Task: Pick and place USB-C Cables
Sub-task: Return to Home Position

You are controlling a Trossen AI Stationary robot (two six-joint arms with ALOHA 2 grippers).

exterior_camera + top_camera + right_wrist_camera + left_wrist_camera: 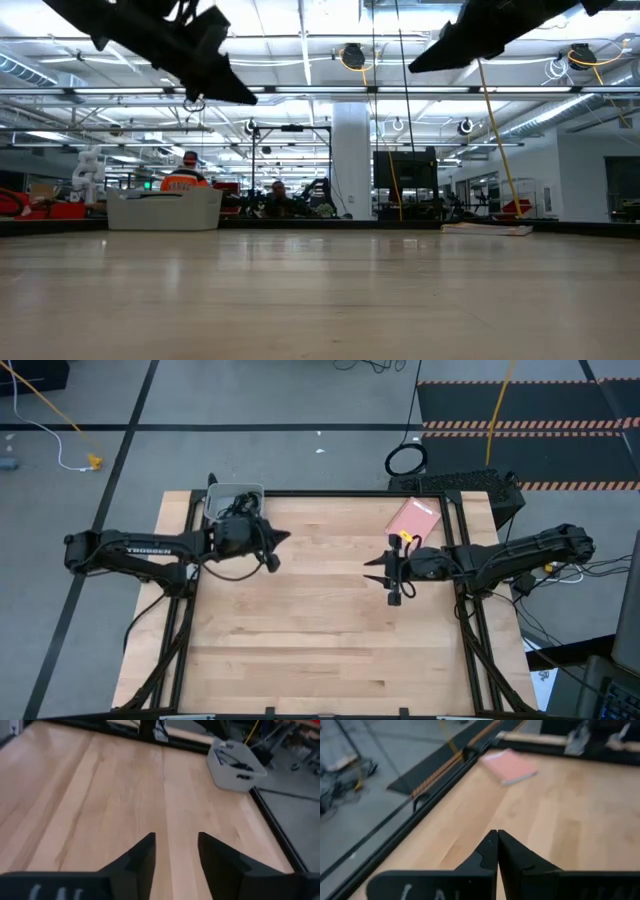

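Above the desk [320, 640], left pincer [497, 834] is together, right pincer [176, 837] apart, both empty. Cables [235, 761] lie in the bin [227, 776]; seemingly only the return home remains.

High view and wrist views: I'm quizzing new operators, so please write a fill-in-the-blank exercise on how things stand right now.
1. The left hand has its fingers ____.
2. The right hand has its fingers ____.
3. Dark cables lie inside the ____ bin.
4. The pink pad lies nearer the ____ arm.

Missing words: shut; open; white; right.
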